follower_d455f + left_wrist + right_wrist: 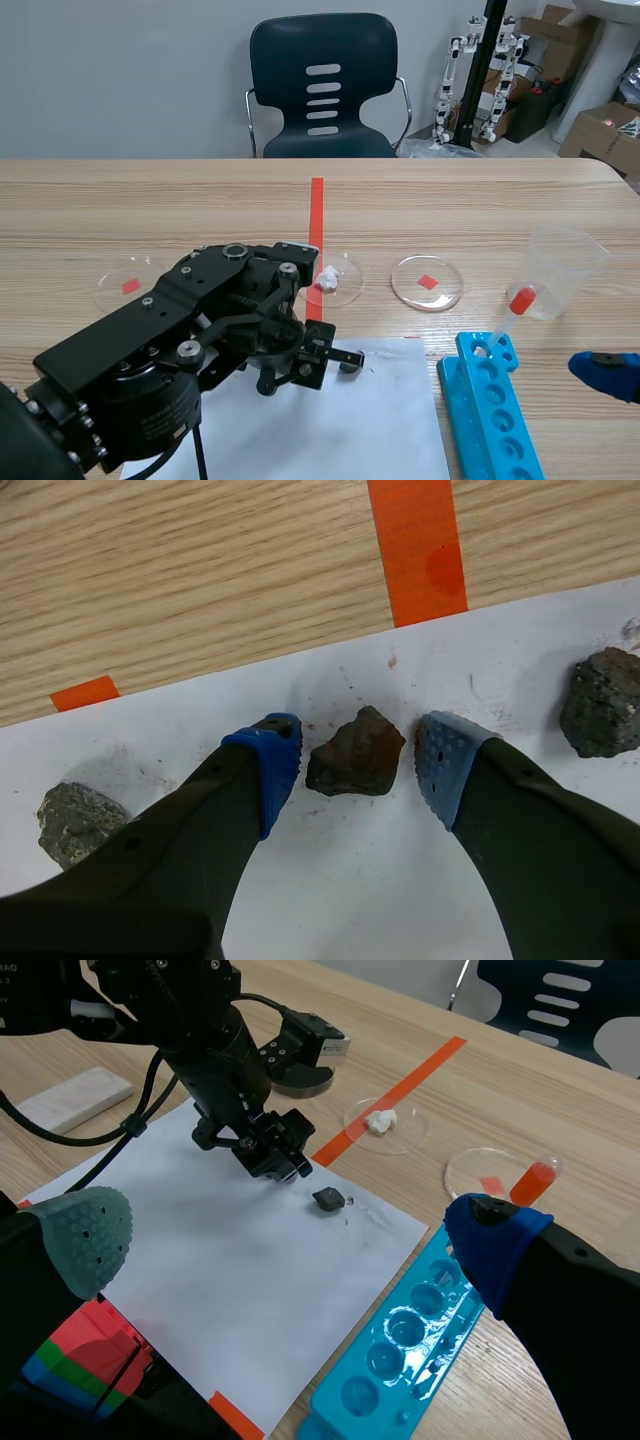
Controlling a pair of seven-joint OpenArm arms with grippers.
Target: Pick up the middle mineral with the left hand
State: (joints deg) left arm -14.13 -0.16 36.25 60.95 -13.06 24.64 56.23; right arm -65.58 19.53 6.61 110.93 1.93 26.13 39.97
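Left gripper (350,752): fingers partly open, straddling the middle mineral (357,758). Blue pads (275,765) sit just beside it at 9 and 3 o'clock, with no grip visible. This reddish-brown mineral lies on white paper (380,880). Grey mineral (75,822) at its 8 o'clock, dark mineral (603,702) at 2 o'clock. Right gripper (290,1238): wide open, empty.

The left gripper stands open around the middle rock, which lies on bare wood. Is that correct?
No. The left gripper is open around the middle rock, but it lies on white paper, not wood, as the left wrist view shows.
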